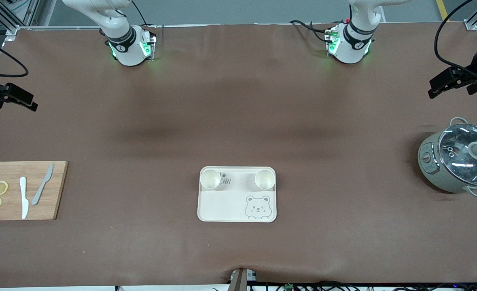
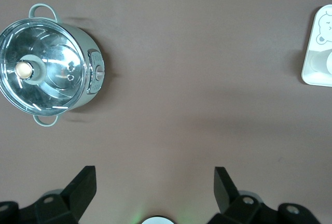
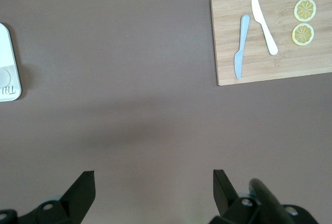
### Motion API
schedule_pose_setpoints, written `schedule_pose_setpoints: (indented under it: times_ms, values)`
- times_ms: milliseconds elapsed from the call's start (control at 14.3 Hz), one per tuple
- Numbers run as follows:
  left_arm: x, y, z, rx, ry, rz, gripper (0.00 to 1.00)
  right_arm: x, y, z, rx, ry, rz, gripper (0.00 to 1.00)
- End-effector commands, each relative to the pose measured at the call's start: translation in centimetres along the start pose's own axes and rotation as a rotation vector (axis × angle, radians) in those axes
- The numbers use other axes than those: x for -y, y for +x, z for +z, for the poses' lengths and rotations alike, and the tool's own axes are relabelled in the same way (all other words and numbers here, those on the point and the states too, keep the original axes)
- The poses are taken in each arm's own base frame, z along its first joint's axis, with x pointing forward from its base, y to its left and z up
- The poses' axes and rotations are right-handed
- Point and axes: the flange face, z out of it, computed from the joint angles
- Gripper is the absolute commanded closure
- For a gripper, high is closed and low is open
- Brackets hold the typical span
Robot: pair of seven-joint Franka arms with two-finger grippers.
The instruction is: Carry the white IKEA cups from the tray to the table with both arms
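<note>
Rounded bear tray point(image 1: 237, 202), tapered cups point(image 1: 210, 178)

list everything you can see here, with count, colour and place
white cups: two, off-white, upright on the tray's edge farthest from the front camera, one at each corner
tray: one, white with a bear print, mid-table
cutting board: one, wood, toward the right arm's end
knives: two, one white, one grey, on the board
lemon slices: two, yellow, on the board
pot: one, grey-green with glass lid, toward the left arm's end
left gripper: open, empty, above bare table beside the pot
right gripper: open, empty, above bare table beside the board
</note>
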Motion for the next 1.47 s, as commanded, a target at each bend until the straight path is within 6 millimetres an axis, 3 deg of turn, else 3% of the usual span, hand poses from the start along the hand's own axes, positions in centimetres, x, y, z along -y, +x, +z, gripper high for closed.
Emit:
schedule_pose_setpoints:
  times_ms: [0, 420, 630, 910, 1050, 1260, 1400]
  values:
    - [0.3, -0.5, -0.8, -0.003, -0.005, 0.005, 0.0, -0.4, -0.1, -0.2, 0.002, -0.006, 0.006, 0.0]
    - [0.2, -0.1, -0.5, 0.002, -0.004, -0.003, 0.0, -0.3, -0.1, -0.2, 0.003, -0.004, 0.004, 0.0]
    - [-1.1, 1.8, -0.1, -0.003, 0.015, 0.013, 0.0, -0.4, -0.1, -0.2, 0.003, -0.004, 0.006, 0.0]
    - [-4.5, 2.8, 2.4, 0.043, 0.005, 0.016, 0.0, -0.4, -0.1, -0.2, 0.003, -0.006, 0.006, 0.0]
    - [-7.6, 2.9, 3.4, 0.054, 0.011, -0.017, 0.0, -0.4, 0.0, 0.0, 0.006, -0.006, 0.006, 0.0]
    - [-10.7, 2.6, 5.3, 0.09, 0.022, -0.054, 0.0, -0.2, 1.2, 2.6, 0.067, -0.01, -0.001, 0.0]
    - [-12.5, 2.5, 6.8, 0.114, 0.029, -0.032, 0.0, -0.3, 1.1, 2.3, 0.061, -0.009, -0.001, 0.0]
